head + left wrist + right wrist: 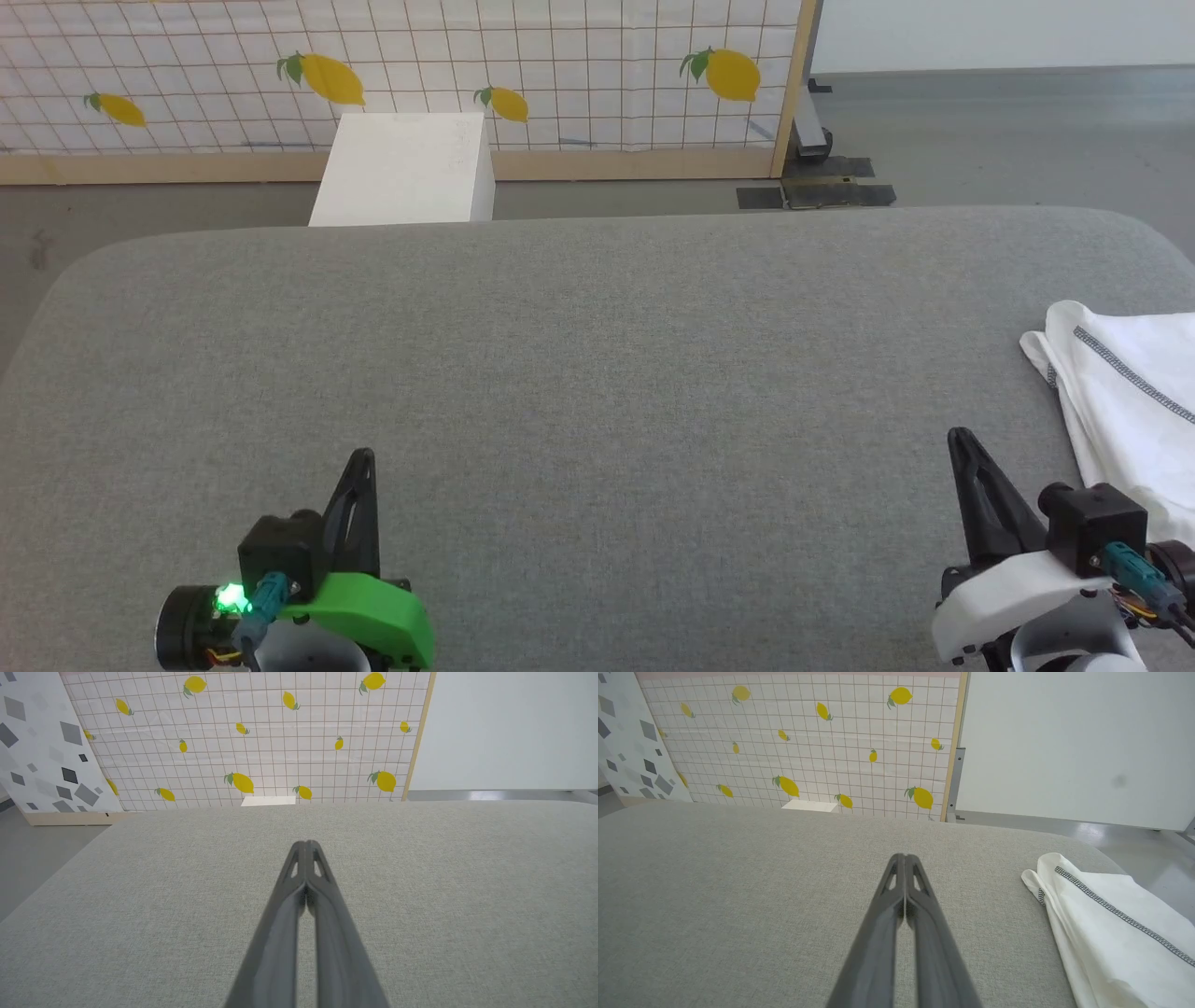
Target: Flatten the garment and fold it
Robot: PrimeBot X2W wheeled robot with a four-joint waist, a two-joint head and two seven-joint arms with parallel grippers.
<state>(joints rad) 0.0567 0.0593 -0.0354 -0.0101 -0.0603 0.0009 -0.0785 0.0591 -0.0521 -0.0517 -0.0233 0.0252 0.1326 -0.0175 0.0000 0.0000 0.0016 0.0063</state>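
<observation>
The garment (1125,411), a white T-shirt with grey zigzag stitching, lies folded at the right edge of the grey padded surface (597,373); part of it runs out of frame. In the right wrist view the garment (1115,933) sits to the right of my fingers, apart from them. My right gripper (962,443) rests low at the right, just left of the shirt, shut with nothing held; its tips (904,858) touch. My left gripper (362,459) rests at the lower left, far from the shirt, also shut and empty, tips together (306,845).
A white box (406,168) stands on the floor beyond the surface's far edge, before a lemon-print grid screen (560,75). A dark floor bracket (822,191) lies at the screen's right end. The surface's corners are rounded.
</observation>
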